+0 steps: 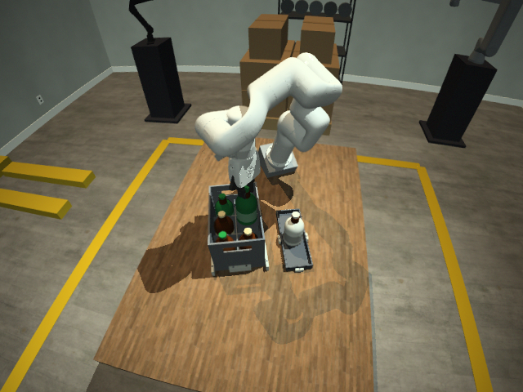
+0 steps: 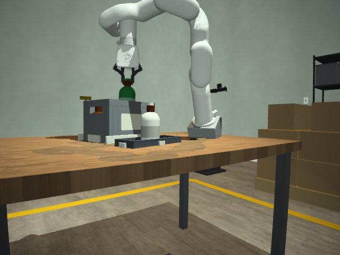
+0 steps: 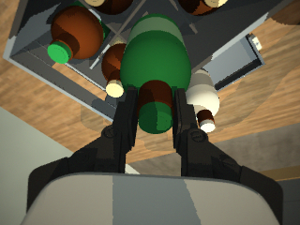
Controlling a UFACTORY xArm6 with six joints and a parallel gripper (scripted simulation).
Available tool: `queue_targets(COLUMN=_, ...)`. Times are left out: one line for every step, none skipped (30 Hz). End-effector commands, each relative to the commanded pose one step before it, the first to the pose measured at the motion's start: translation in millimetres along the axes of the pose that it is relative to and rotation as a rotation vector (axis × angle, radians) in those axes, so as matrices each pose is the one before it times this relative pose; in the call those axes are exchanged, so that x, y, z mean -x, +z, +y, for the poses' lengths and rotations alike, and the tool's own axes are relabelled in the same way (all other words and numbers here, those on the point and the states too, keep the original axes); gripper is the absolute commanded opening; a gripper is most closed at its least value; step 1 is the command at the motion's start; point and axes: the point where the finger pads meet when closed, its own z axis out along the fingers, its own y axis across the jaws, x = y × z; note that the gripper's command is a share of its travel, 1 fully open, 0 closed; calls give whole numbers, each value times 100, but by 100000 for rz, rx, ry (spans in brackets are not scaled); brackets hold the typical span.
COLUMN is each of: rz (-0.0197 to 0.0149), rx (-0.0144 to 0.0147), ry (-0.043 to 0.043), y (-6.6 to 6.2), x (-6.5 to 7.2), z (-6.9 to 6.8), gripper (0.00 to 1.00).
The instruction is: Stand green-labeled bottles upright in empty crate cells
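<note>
My gripper is shut on the neck of a green bottle with a pale green label and green cap. The bottle is upright, its shoulder above the rim of the grey crate, at the crate's back right in the top view. Its base is hidden. In the crate's left column stand another green bottle, a brown bottle and a green-capped brown bottle. A cream-capped bottle stands front right. A white bottle stands upright on the tray.
The crate's dividers and tall walls lie close around the held bottle. The tray sits right of the crate on the wooden table. The arm's base stands behind them. Cardboard boxes are stacked beyond the table.
</note>
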Motion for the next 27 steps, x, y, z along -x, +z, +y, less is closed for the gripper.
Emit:
queue_targets(rz=13, rx=-266, ry=-86, y=409, x=22, z=-58, gripper=0)
queue_targets(rz=-1, rx=0, ry=0, y=102, x=0, z=-1, gripper=0)
queue_targets(rz=0, rx=0, ry=0, y=97, x=0, z=0, gripper=0)
queue_targets(rz=0, rx=0, ry=0, y=91, x=0, z=0, gripper=0)
queue_targets(rz=0, rx=0, ry=0, y=86, x=0, z=0, gripper=0)
queue_targets(rz=0, rx=0, ry=0, y=80, x=0, z=0, gripper=0)
queue_targets(rz=-1, rx=0, ry=0, y=74, x=0, z=-1, gripper=0)
queue_targets(rz=0, rx=0, ry=0, y=68, x=0, z=0, gripper=0)
queue_targets(rz=0, rx=0, ry=0, y=61, x=0, z=0, gripper=0)
queue_targets(rz=0, rx=0, ry=0, y=55, x=0, z=0, gripper=0)
queue_targets(rz=0, rx=0, ry=0, y=0, x=0, z=0, gripper=0)
queue_targets(rz=0, rx=0, ry=0, y=0, x=0, z=0, gripper=0)
queue_targets(rz=0, rx=0, ry=0, y=48, x=0, z=0, gripper=0)
queue_targets(rz=0, rx=0, ry=0, y=42, x=0, z=0, gripper=0)
queue_targets(rz=0, rx=0, ry=0, y=36, x=0, z=0, gripper=0)
queue_targets(rz=0, rx=0, ry=0, y=30, x=0, z=0, gripper=0)
queue_targets(rz=0, rx=0, ry=0, y=24, x=0, z=0, gripper=0)
queue_targets(rz=0, rx=0, ry=0, y=19, x=0, z=0, gripper=0)
queue_targets(rz=0, rx=0, ry=0, y=14, x=0, z=0, gripper=0)
queue_targets(rz=0, rx=0, ry=0, y=10, x=0, z=0, gripper=0)
queue_targets(rz=0, rx=0, ry=0, y=6, x=0, z=0, gripper=0)
queue_targets(rz=0, rx=0, ry=0, y=3, x=0, z=0, gripper=0)
queue_targets(rz=0, rx=0, ry=0, y=1, x=0, z=0, gripper=0)
queue_targets(rz=0, rx=0, ry=0, y=0, x=0, z=0, gripper=0)
queue_targets(rz=0, rx=0, ry=0, y=0, x=0, z=0, gripper=0)
queue_targets(rz=0, rx=0, ry=0, y=0, x=0, z=0, gripper=0)
queue_targets(rz=0, rx=0, ry=0, y=0, x=0, z=0, gripper=0)
